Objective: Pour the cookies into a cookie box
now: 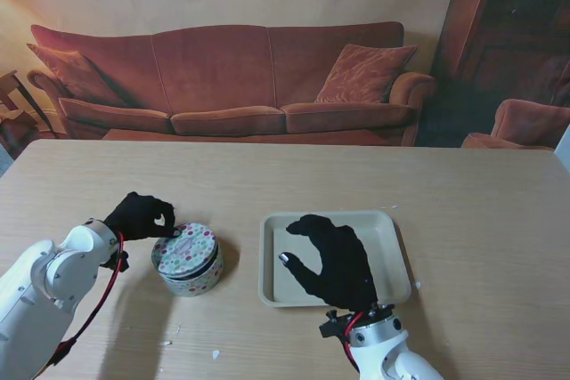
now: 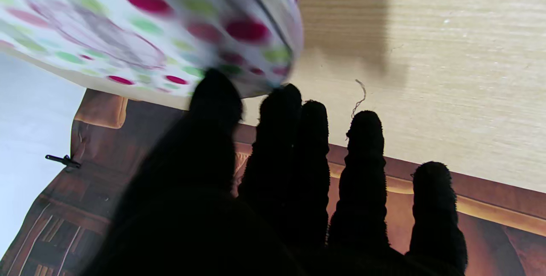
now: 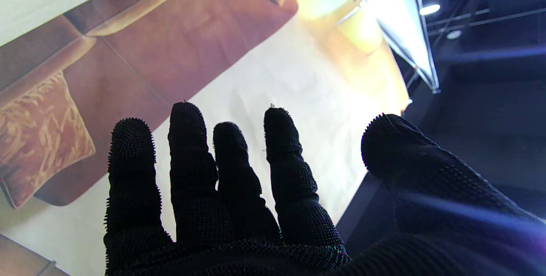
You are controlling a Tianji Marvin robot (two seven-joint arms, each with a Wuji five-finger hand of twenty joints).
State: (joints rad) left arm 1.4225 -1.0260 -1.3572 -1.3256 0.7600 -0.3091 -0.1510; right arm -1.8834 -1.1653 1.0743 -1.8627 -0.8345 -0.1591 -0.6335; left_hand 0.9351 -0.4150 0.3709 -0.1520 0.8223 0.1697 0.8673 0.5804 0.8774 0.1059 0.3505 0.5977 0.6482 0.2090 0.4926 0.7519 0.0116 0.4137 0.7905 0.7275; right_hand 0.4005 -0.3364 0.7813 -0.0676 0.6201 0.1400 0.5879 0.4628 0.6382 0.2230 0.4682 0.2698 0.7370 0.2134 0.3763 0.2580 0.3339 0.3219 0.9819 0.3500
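A round cookie box (image 1: 189, 260) with a dotted pastel lid stands on the table left of centre. My left hand (image 1: 141, 215) is at its far left rim, thumb and forefinger pinched on the lid's edge. In the left wrist view the lid (image 2: 149, 33) is blurred, with the thumb and forefinger of that hand (image 2: 273, 182) against its rim. A cream tray (image 1: 392, 238) lies to the right. My right hand (image 1: 331, 260) hovers over it, fingers spread and holding nothing; in its wrist view the right hand (image 3: 256, 190) is likewise spread. No cookies can be made out; the hand hides much of the tray.
The wooden table (image 1: 463, 193) stretches far and right of the tray. A few small white crumbs (image 1: 215, 354) lie near its front edge. A red sofa (image 1: 232, 77) and dark cabinet (image 1: 517, 33) stand beyond the table.
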